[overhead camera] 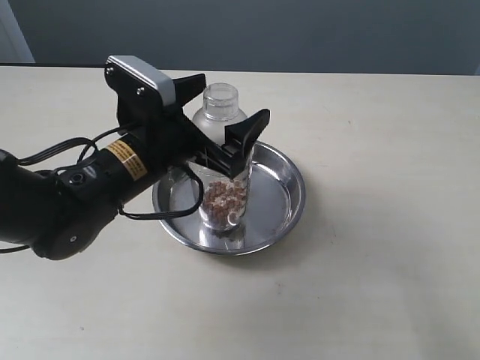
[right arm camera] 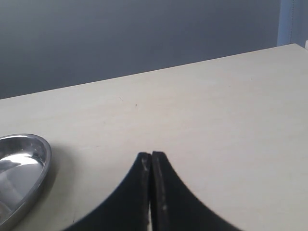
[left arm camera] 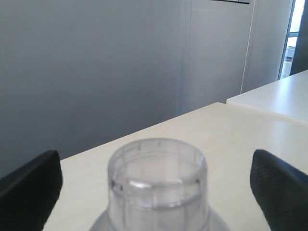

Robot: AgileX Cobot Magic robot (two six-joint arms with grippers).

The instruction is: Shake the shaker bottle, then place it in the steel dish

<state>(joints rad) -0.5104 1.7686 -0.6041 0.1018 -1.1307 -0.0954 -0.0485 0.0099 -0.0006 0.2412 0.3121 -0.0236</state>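
A pale cream desk (overhead camera: 375,300) is seen carrying everything. On it a round, shallow, shiny stainless-steel dish (overhead camera: 294,187) is laid flat. Inside the dish, toward its left side in the exterior view, a clear plastic shaker bottle (overhead camera: 218,120) with domed shoulder and round cap is stood upright on the dish's flat bottom. Over the dish the black left claw (overhead camera: 230,100) is seen released, fingers spread either side of the bottle's shoulder, with gaps shown. Well away from the dish, the black right claw (right arm camera: 152,161) is clenched on nothing. Brown pellets (overhead camera: 225,196) are settled low in the bottle.
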